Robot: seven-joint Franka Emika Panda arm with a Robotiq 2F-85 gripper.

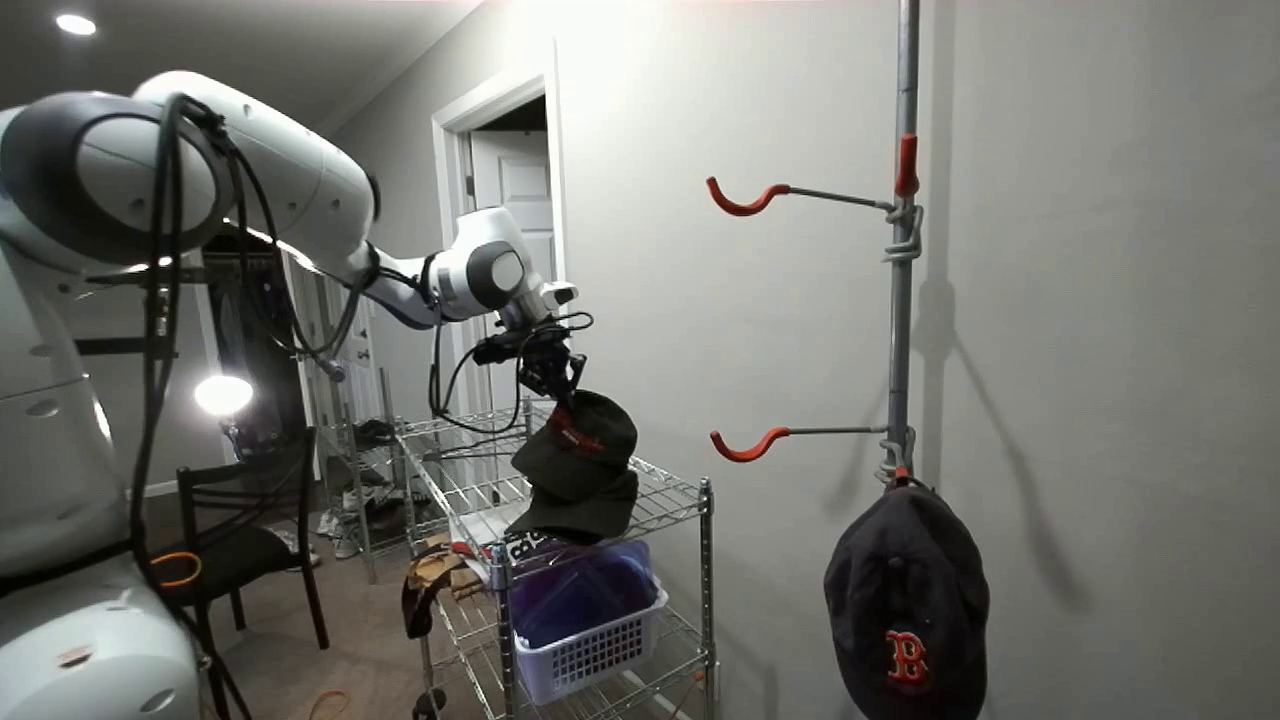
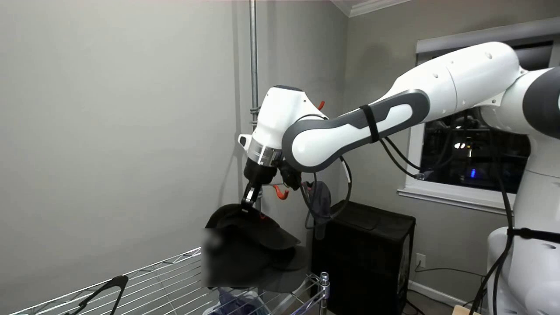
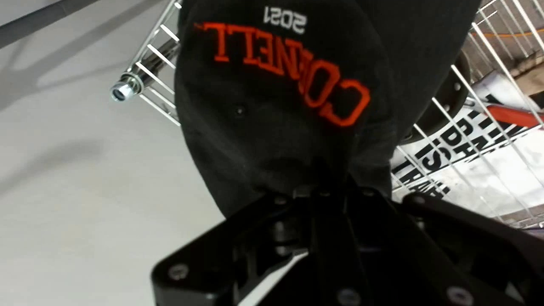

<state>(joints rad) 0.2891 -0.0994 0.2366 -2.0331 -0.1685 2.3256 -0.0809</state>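
A Robotiq gripper (image 1: pixel 570 396), clenched, apparently pinches the crown of a black Cornell cap (image 1: pixel 597 432) just below it, center of an exterior view, brim pointing lower left above a second dark cap (image 1: pixel 607 510).

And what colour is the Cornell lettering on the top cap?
The Cornell lettering is orange-red; it shows best in the wrist view.

A home: white panel door (image 1: pixel 513 182), window (image 2: pixel 470 157) with sill, crown moulding (image 2: pixel 372 7), black chair (image 1: pixel 235 560).
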